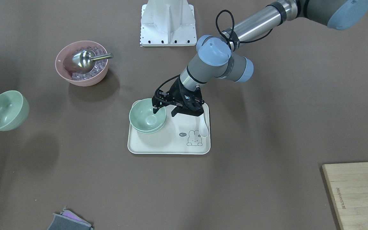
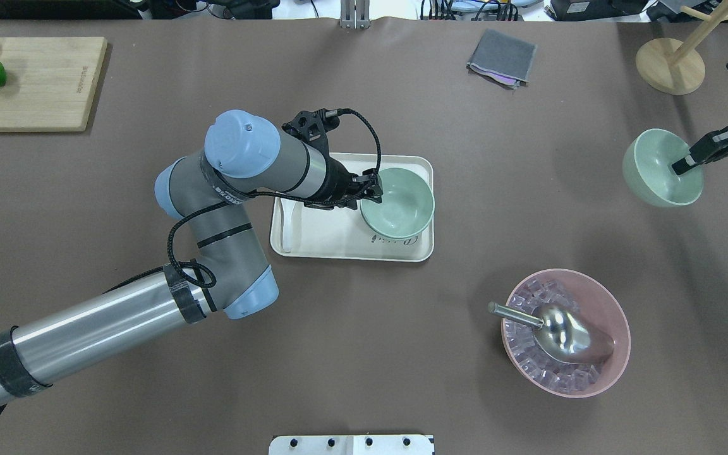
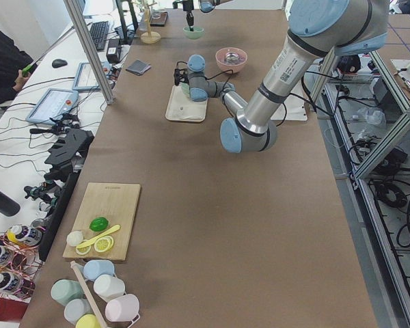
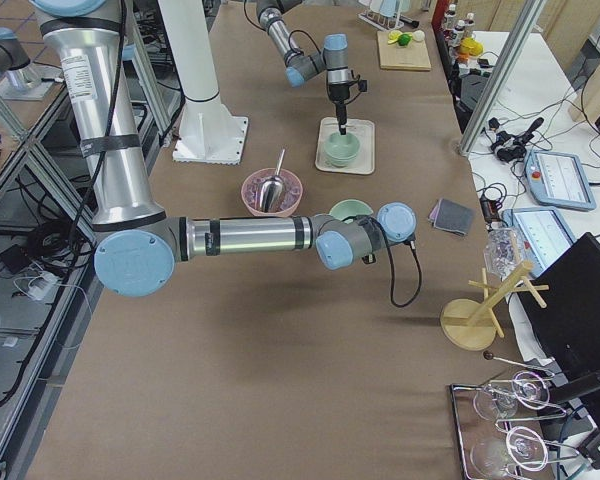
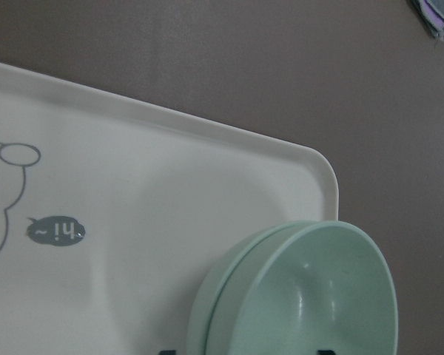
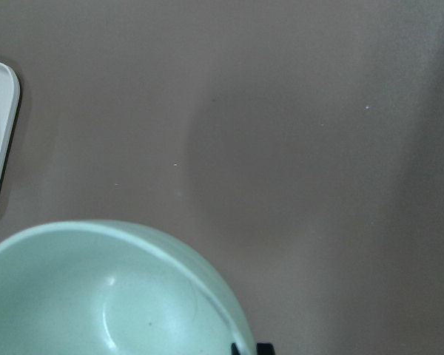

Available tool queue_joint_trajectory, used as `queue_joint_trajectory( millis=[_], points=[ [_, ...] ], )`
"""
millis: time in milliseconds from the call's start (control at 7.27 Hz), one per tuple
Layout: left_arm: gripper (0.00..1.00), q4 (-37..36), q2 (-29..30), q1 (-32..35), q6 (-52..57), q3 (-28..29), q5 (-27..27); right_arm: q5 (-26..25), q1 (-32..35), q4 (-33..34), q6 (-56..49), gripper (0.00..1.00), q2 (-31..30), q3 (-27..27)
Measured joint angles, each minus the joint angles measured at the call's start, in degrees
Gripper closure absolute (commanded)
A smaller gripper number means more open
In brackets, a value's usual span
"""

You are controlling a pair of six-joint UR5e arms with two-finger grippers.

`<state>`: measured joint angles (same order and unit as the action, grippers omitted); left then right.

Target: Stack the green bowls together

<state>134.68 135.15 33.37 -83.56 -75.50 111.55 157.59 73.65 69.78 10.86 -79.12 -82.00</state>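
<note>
- Overhead exterior view: two nested green bowls (image 2: pixel 402 205) sit upright on a cream tray (image 2: pixel 326 237), at the end on the robot's right side.
- The left wrist view shows two mint rims, one seated inside the other, close to the tray's rounded corner.
- The left fingers (image 1: pixel 155 108) are spread apart and released. They straddle the upper bowl's rim on the side nearest the tray's middle, with one tip down inside the bowl and the other outside it over the tray.
- A third green bowl (image 2: pixel 655 177) is well off to the robot's right, tilted and raised off the brown counter (image 2: pixel 402 379), with its shadow falling on the surface beneath.
- The right fingers (image 2: pixel 686 164) are clenched on that bowl's rim, one of them reaching inside the bowl.
- A white spoon (image 2: pixel 287 221) lies along the tray's edge on the robot's left side, apart from the bowls.
- A pink bowl (image 2: pixel 623 328) of clear cubes holds a metal scoop (image 2: pixel 566 335), nearer the robot than the tray.
- A wooden cutting board (image 2: pixel 35 82) lies at the far left corner, and a grey cloth (image 2: pixel 502 57) lies beyond the tray.
</note>
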Motion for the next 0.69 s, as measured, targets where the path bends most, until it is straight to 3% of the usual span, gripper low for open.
queue_joint_trajectory(
  millis=[275, 688],
  points=[
    [0.02, -0.82, -0.17, 2.56, -0.06, -1.12, 1.66, 2.48, 0.00, 0.02, 5.06, 1.00, 3.31, -0.03],
    [0.02, -6.47, -5.67, 12.13, 0.38, -7.34, 13.42, 3.89, -2.44, 0.01, 16.67, 1.00, 12.93, 0.00]
  ],
)
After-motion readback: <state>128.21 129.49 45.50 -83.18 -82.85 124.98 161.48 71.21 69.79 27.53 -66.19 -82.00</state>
